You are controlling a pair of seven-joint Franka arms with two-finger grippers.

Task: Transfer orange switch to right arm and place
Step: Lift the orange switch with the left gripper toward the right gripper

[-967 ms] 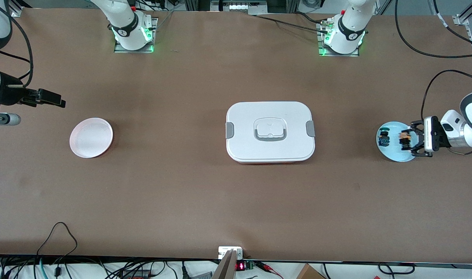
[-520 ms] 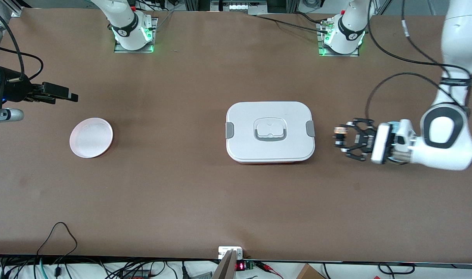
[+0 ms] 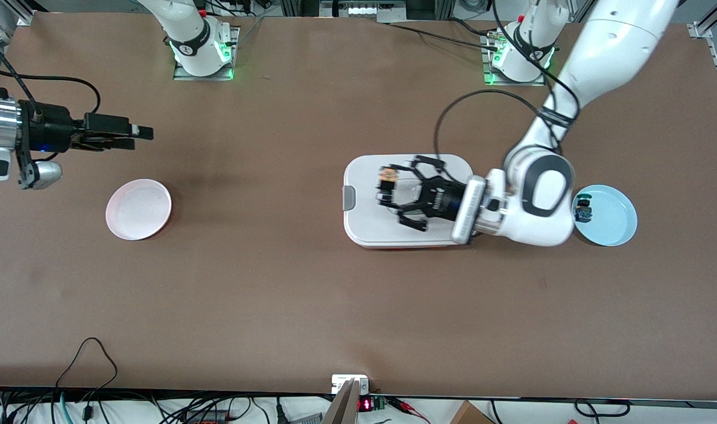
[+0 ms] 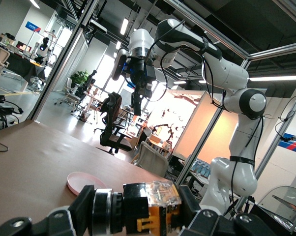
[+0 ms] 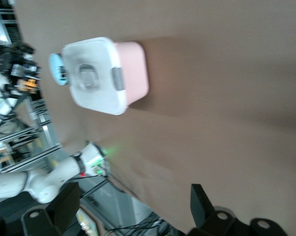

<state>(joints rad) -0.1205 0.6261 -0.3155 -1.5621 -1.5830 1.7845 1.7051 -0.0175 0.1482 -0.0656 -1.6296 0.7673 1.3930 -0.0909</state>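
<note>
Pickup was done: the left gripper [image 3: 388,191] pinched the orange switch [image 3: 386,175] over the box [image 3: 364,227]; handover and placing remained, and the right gripper [image 3: 136,134] waited, jaws spread.

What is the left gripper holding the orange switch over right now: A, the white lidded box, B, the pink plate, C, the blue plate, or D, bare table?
A: the left gripper, shut on the orange switch, is over the white lidded box.
</note>
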